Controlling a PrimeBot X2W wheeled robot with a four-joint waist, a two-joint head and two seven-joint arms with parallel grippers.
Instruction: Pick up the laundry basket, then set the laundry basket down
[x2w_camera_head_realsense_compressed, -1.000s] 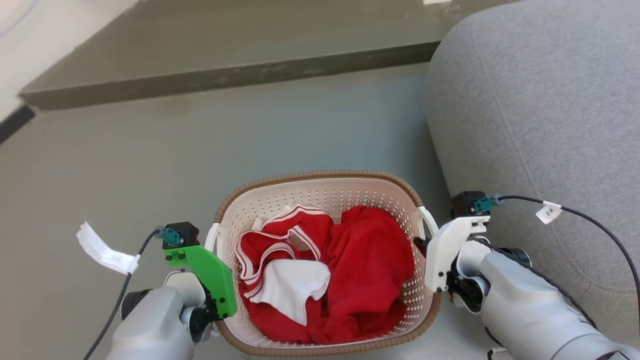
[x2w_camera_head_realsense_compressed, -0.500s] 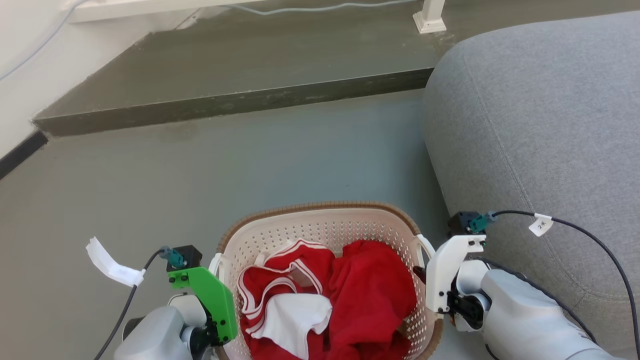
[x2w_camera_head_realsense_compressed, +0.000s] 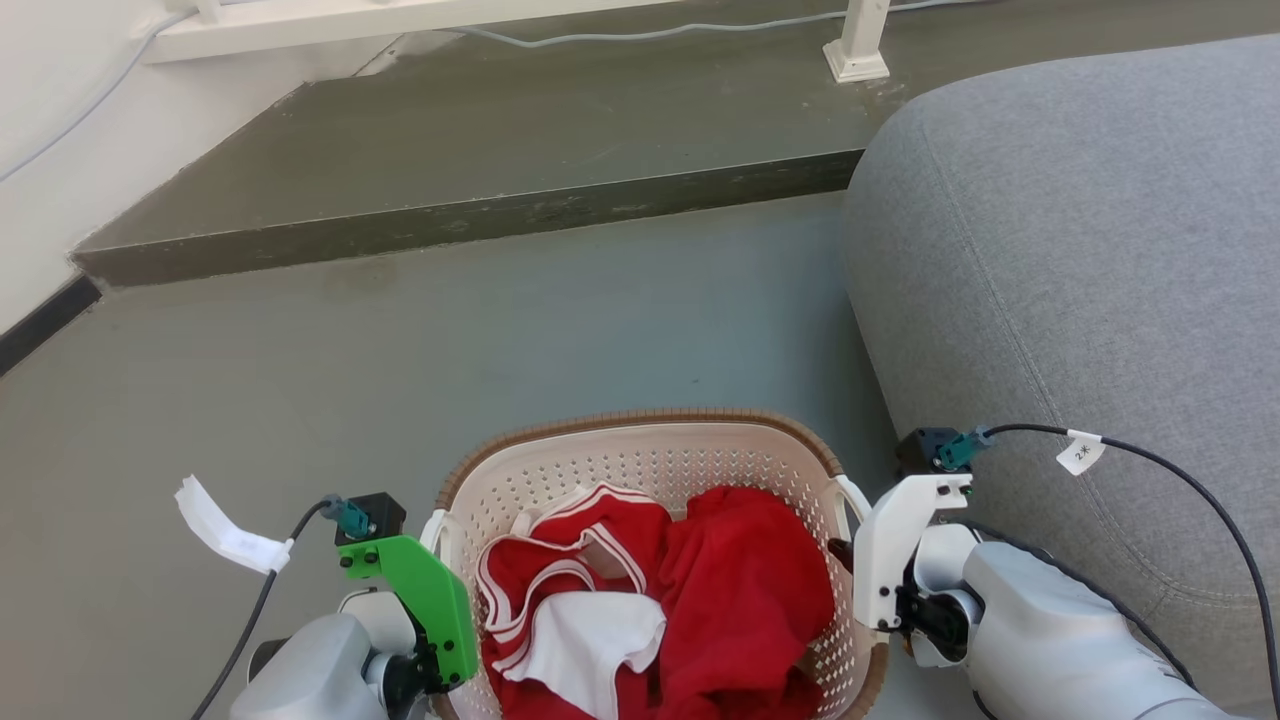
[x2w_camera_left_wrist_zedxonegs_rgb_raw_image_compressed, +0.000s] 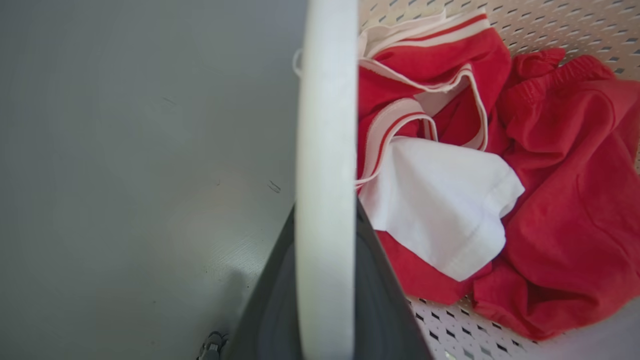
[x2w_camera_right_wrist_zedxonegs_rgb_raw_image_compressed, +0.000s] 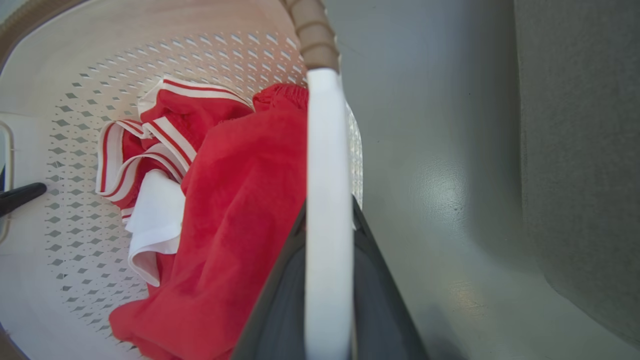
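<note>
The laundry basket (x2w_camera_head_realsense_compressed: 640, 420), cream-white and perforated with a brown woven-look rim, sits low in the head view, its near end cut off by the bottom edge. Red and white clothes (x2w_camera_head_realsense_compressed: 690, 590) fill it. My left gripper (x2w_camera_left_wrist_zedxonegs_rgb_raw_image_compressed: 325, 220) is shut on the left white handle (x2w_camera_left_wrist_zedxonegs_rgb_raw_image_compressed: 325, 125), with a dark finger on each side of the bar. In the head view it sits under its green mount (x2w_camera_head_realsense_compressed: 420, 590). My right gripper (x2w_camera_right_wrist_zedxonegs_rgb_raw_image_compressed: 327, 215) is shut on the right white handle (x2w_camera_right_wrist_zedxonegs_rgb_raw_image_compressed: 325, 140). One of its fingertips (x2w_camera_head_realsense_compressed: 838, 548) pokes inside the basket wall.
A grey sofa (x2w_camera_head_realsense_compressed: 1080, 280) stands close on the right, next to my right forearm. Ahead, the grey floor (x2w_camera_head_realsense_compressed: 420, 360) runs to a low raised step (x2w_camera_head_realsense_compressed: 470, 215). A white post foot (x2w_camera_head_realsense_compressed: 858, 60) and a cable lie on the step. A white wall is at the far left.
The whole head picture has shifted down, so the camera has moved and more of the step shows. Both grippers keep their hold on the handles. The clothes lie the same.
</note>
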